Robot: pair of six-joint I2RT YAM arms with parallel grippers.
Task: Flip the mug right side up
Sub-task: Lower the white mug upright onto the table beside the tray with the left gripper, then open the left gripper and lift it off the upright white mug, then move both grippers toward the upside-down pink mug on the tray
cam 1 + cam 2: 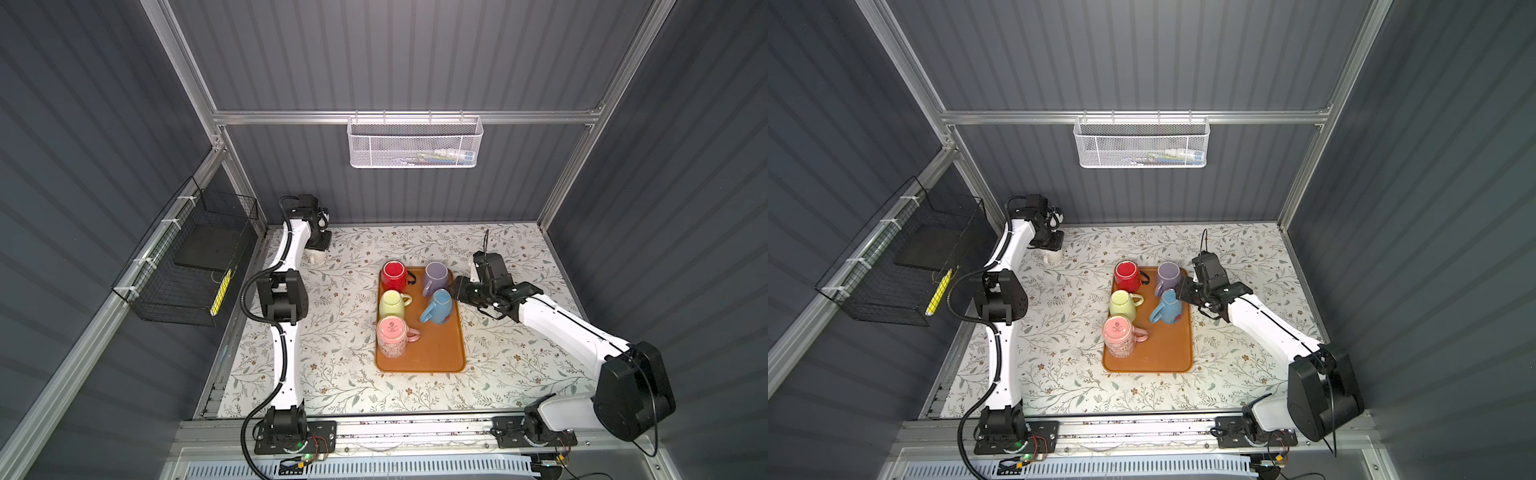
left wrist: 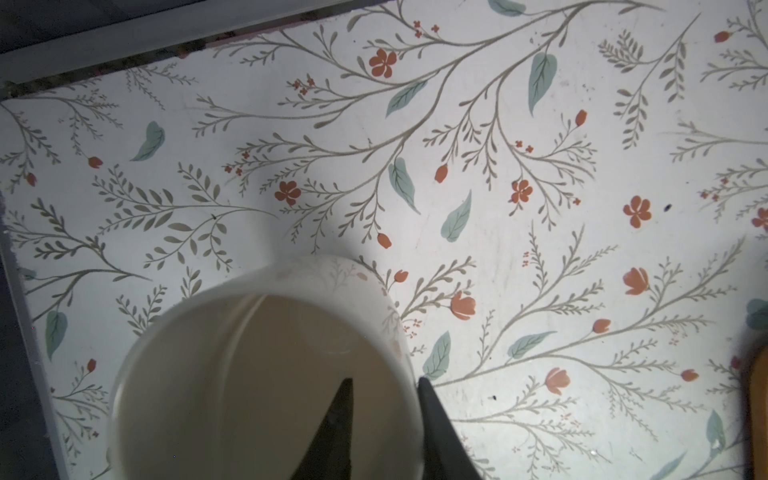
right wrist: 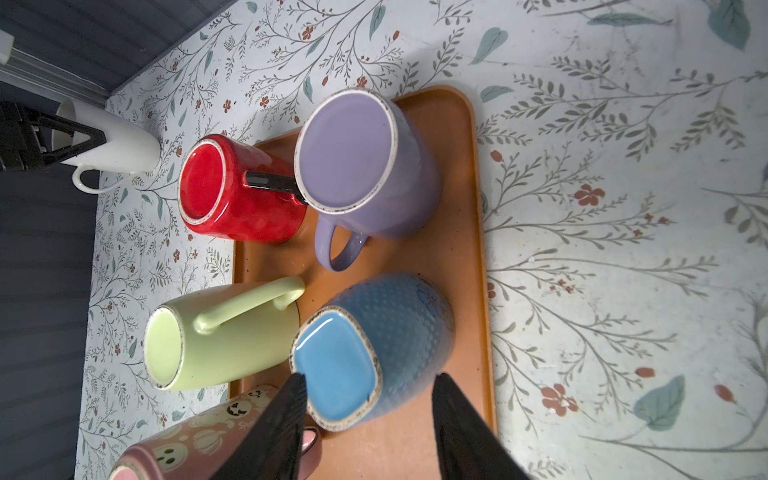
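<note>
A: Top views first. Where's the white mug sitting?
B: Far-left corner of the table, off the tray, directly under the left claw. The left arm is hiding the fingers there. The other mugs are standing base-up on the tray, and the right claw is hovering by the blue mug.
A: Left wrist view?
B: White mug is standing mouth-up. Left claw is sitting parted astride its wall: one finger inside w/ a gap, one outside. Prob. the release step. Next it's needing a straight lift, w/o catching the rim. Handle & base are being cut off.
A: Right wrist view?
B: Right claw is hovering part open beside the blue mug. Can't tell if the pads are touching.
</note>
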